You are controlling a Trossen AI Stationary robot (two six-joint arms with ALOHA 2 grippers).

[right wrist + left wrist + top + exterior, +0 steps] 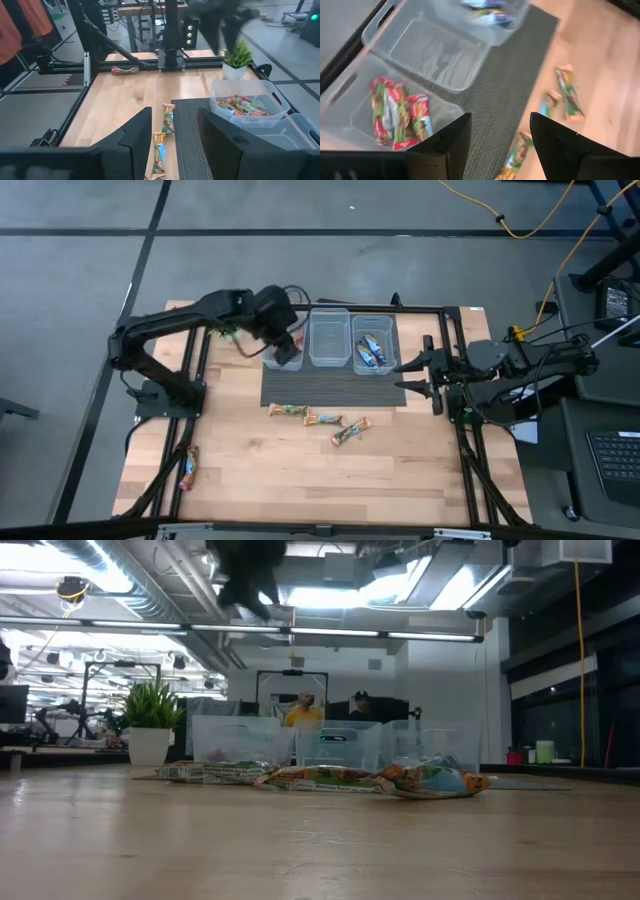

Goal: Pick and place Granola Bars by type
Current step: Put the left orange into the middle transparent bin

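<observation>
The granola bars are slim, shiny and crinkly-wrapped. Three tan-gold bars [323, 420] lie in a loose row on the bare wood just in front of the grey mat [330, 392], the rightmost one tilted. About three red bars [397, 112] lie side by side in the left bin [350, 95], and two blue bars [371, 352] sit in the right bin [374, 326]. One more red bar [188, 468] lies alone near the table's front left edge, well apart from the rest.

Three clear bins stand in a row along the mat's far side; the middle bin [329, 337] holds nothing.

The left gripper [499, 137] hangs above the left bin's near corner, its fingers partly open and holding nothing. The right gripper [173, 132] hovers at the mat's right end, just beside the right bin, also partly open and empty.

A potted plant [152, 720] stands at the table's far left side. Two people show in the room behind the bins in the low view.
</observation>
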